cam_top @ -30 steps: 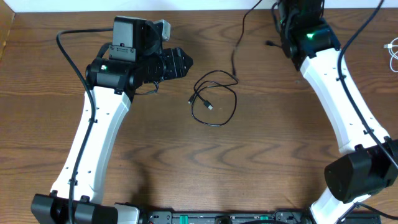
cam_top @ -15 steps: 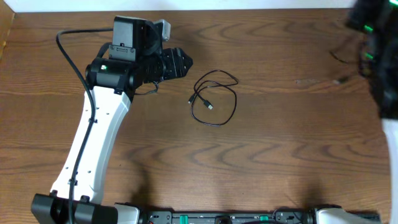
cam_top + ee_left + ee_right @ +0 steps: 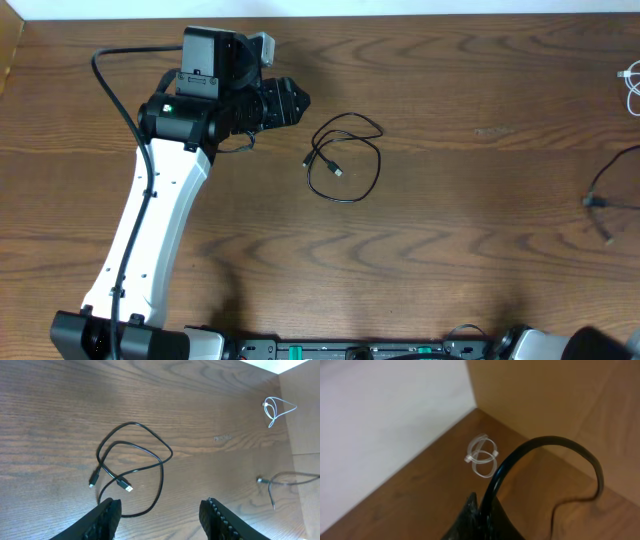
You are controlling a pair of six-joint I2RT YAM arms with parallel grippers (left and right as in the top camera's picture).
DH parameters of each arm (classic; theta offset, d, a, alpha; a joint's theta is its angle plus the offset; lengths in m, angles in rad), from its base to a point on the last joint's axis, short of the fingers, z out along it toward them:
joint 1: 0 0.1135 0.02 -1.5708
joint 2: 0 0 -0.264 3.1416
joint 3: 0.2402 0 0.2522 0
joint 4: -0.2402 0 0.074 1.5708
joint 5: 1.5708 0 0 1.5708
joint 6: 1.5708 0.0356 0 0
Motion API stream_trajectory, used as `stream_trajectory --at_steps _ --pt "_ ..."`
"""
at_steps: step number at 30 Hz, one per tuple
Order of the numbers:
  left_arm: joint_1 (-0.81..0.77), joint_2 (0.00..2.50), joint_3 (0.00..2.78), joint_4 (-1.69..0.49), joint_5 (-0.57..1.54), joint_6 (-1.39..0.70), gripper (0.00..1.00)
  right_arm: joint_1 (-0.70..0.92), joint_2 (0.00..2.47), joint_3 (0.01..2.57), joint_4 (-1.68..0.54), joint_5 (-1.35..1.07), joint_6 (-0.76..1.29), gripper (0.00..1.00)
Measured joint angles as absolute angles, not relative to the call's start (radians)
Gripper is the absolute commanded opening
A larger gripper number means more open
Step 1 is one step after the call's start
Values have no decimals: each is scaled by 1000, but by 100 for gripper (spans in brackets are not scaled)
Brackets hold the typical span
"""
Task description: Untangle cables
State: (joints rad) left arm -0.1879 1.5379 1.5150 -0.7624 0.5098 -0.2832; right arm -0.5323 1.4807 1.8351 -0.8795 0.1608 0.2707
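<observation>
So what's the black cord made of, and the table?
The black cord looks like rubbery plastic: smooth, dark, bending in loose loops. The table looks like wood, maybe just a wood-look top: brown wavy grain, dull finish.

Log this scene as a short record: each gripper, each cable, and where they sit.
left gripper: open, empty, pointed at the loose black cable, not touching it
right gripper: shut on the second black cable
loose black cable: flat loops mid-table, both plug ends visible
white cable: small coil near the table's right edge, nothing touching it
surface: wooden table
</observation>
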Motion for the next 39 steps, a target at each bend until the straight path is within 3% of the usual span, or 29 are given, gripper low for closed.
stream_trajectory --at_steps 9,12,13,14,15,16,22,32,39 --pt "-188 1538 1515 -769 510 -283 56 -615 1735 1835 -891 154 293 1" --pt "-188 1538 1515 -770 510 -283 56 -621 1812 1834 -859 152 304 7" --pt "-188 1538 1515 -770 510 -283 56 -622 1835 1834 -852 152 305 20" --pt "-188 1538 1515 -771 510 -283 56 -623 1856 1834 -849 152 307 48" --pt "-188 1538 1515 -771 510 -283 56 -623 1889 1834 -851 151 312 85" --pt "-188 1538 1515 -772 510 -283 56 -623 1908 1834 -857 148 311 99" --pt "-188 1538 1515 -774 510 -283 56 -623 1946 1832 -935 70 342 99" --pt "-188 1538 1515 -774 510 -244 56 -612 1826 1832 -988 -369 346 99" --pt "-186 1544 1515 -775 425 -230 57 -414 1755 1832 -1022 -549 220 99"
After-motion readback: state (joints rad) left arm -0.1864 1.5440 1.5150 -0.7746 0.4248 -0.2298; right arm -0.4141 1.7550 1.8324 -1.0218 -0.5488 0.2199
